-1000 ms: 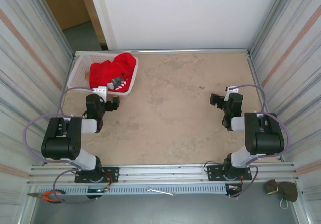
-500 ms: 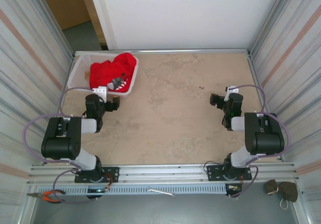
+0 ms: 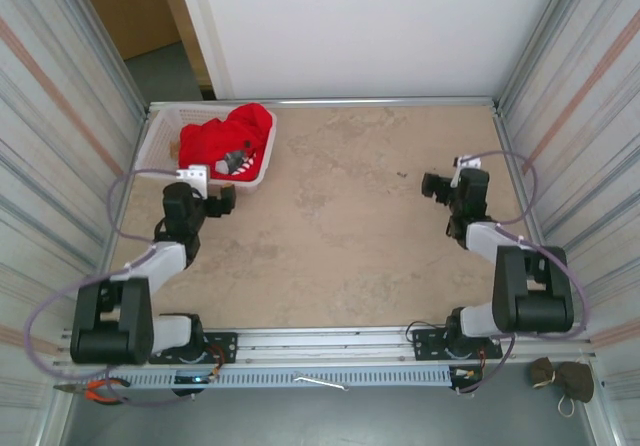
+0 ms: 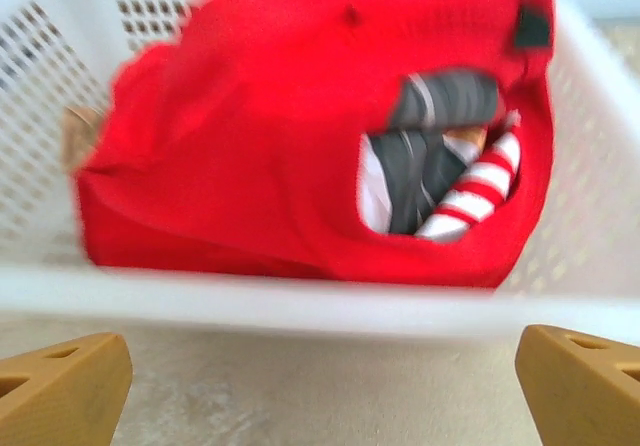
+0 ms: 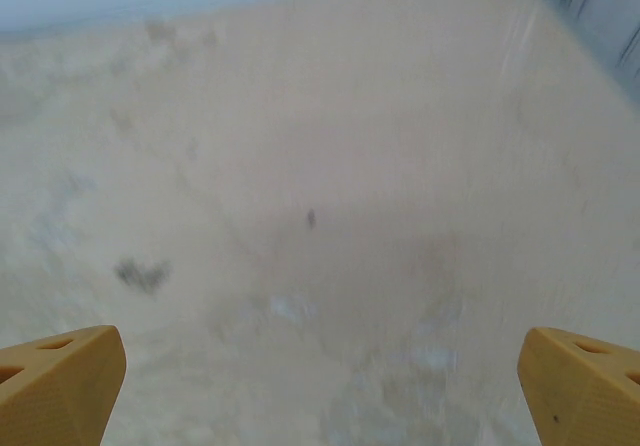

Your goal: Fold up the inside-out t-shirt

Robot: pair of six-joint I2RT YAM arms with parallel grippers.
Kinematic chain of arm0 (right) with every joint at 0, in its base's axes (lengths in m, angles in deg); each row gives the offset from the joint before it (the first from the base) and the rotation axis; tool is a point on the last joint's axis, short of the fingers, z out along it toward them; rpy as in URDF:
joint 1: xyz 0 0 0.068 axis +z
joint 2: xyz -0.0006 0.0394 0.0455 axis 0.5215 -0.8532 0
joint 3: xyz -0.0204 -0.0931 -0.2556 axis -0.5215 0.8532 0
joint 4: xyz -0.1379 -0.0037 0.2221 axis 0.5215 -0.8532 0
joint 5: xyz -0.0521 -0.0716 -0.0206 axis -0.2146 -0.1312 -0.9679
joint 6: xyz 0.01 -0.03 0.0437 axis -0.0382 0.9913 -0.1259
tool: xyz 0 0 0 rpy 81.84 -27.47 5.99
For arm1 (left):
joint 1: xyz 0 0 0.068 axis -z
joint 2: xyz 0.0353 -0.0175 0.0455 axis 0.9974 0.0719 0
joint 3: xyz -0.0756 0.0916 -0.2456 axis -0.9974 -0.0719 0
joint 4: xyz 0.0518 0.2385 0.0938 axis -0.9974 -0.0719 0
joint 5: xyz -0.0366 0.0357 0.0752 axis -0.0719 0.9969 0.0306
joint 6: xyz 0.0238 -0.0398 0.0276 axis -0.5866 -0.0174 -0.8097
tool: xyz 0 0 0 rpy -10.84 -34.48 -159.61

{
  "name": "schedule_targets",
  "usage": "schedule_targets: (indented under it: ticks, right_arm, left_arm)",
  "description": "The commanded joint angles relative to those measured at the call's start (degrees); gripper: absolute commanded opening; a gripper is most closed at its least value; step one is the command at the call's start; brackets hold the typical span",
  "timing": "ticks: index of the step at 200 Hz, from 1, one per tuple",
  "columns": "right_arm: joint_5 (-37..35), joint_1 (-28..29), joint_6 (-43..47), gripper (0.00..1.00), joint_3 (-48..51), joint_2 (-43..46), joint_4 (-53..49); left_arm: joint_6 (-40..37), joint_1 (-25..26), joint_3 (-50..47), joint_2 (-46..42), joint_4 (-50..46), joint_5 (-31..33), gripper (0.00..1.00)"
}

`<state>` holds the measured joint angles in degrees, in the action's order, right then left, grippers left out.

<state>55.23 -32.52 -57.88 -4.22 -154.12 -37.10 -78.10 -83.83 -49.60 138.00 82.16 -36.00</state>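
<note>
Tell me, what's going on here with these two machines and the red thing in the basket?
The job here is folding a bright red cotton t-shirt, and it hasn't been picked up yet. It lies bunched in a white plastic mesh basket at the far left corner of the tan table. The robot's left gripper, open, points at the basket from just in front of it. The right gripper, also open and empty, hangs over bare table on the right.
</note>
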Motion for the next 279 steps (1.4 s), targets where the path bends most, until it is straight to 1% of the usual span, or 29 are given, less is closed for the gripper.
schedule_targets:
  ticks: [1,17,25,35,43,67,85,96,107,132,161,179,193,204,245,259,279]
  right_arm:
    - [-2.40,0.47,-6.36,0.99,-4.95,7.39,-14.10]
    - [-2.48,-0.12,-13.32,0.99,-5.94,12.24,-17.56]
    - [-2.17,-0.73,-17.57,0.99,-7.21,14.12,-20.43]
    - [-3.90,-1.06,-23.56,0.99,-8.78,15.47,-24.89]
    - [-4.29,-1.41,-26.21,0.99,-10.44,15.76,-28.03]
    - [9.37,-1.85,-23.38,0.99,-15.18,14.53,-32.37]
    - [14.15,0.41,-23.50,0.99,-16.80,14.15,-33.59]
    - [13.61,3.01,-22.86,0.99,-17.63,14.10,-35.10]
    - [11.77,6.07,-21.76,1.00,-18.85,13.80,-37.39]
    - [8.56,11.01,-21.28,1.00,-19.84,13.64,-41.16]
    - [6.74,14.17,-22.30,1.00,-18.36,15.15,-43.23]
    - [5.91,14.87,-23.24,0.99,-17.04,16.26,-44.19]
    - [5.70,15.05,-23.71,0.99,-16.19,17.19,-44.82]
    - [5.74,15.14,-23.84,0.99,-15.89,18.06,-45.70]
    - [4.20,15.36,-22.75,0.99,-15.05,21.42,-48.37]
    - [3.84,15.33,-22.26,0.99,-14.84,21.63,-49.21]
    - [3.87,15.32,-21.81,0.99,-14.84,21.62,-50.07]
  left_arm:
    - [7.12,0.03,6.05,-8.37,-15.10,2.95,0.99]
    - [11.12,0.15,11.13,-11.91,-23.84,-0.53,0.99]
    - [12.80,0.53,12.94,-12.92,-25.85,-1.91,0.98]
    - [14.82,1.14,14.92,-13.54,-27.50,-2.92,0.99]
    - [15.97,1.65,16.75,-13.14,-29.27,-3.88,0.99]
    - [20.34,2.18,23.36,-9.92,-35.75,-2.60,0.99]
    - [21.74,1.87,28.07,-6.04,-39.24,-5.59,0.99]
    - [22.88,2.03,31.07,-2.92,-41.29,-8.91,0.99]
    - [23.11,3.40,34.21,0.32,-43.49,-11.38,0.99]
    - [21.80,9.64,39.72,6.96,-46.18,-10.99,0.99]
    - [21.54,16.82,44.89,14.55,-45.80,-9.37,0.99]
    - [20.10,20.79,49.39,20.31,-46.06,-7.99,0.99]
    - [18.50,23.58,54.38,25.34,-49.33,-3.77,0.99]
    - [17.94,25.10,57.32,28.32,-51.57,0.74,0.99]
    - [20.10,25.49,62.18,33.34,-55.67,14.71,0.99]
    - [19.70,24.78,65.52,35.91,-58.76,16.38,0.99]
    - [17.80,23.82,70.51,39.99,-62.95,16.37,0.99]
